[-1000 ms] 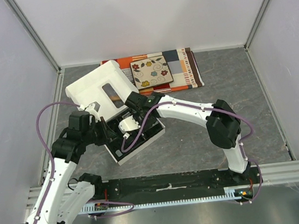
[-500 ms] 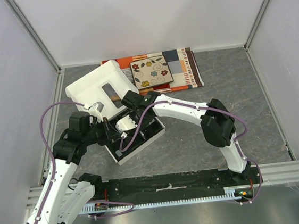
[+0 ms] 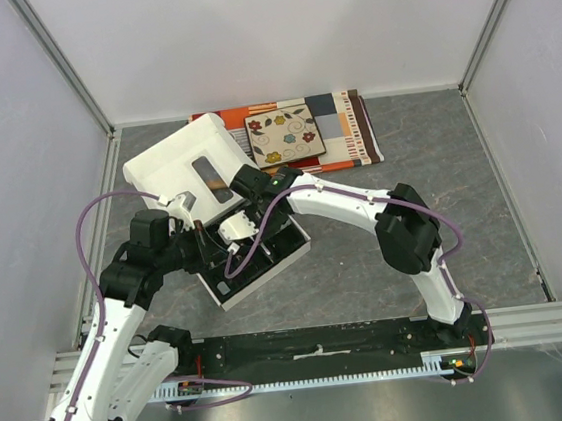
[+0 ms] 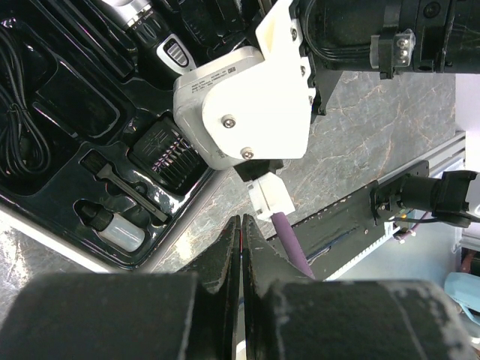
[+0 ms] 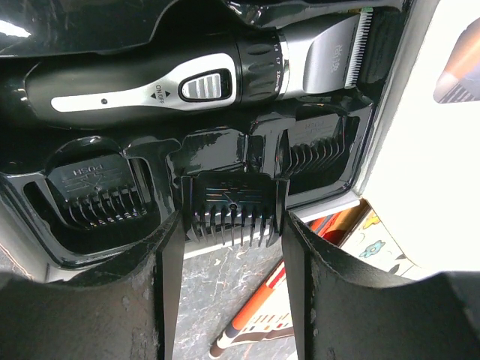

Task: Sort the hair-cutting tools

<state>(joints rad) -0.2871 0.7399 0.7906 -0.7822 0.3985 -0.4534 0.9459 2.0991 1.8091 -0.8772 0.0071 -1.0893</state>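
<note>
The right gripper is clamping its jaws on a black comb guard over the case tray, at 1 o'clock from the hair clipper lying inside. The left gripper is holding its jaws closed, empty.

Robot lab test cell: white panel walls, alu frame posts, slotted mounting rail at front.

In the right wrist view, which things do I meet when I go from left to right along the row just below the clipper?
The first comb guard in its slot → the second comb guard, between the jaws of the right gripper → the third comb guard in its slot → the white box.
</note>
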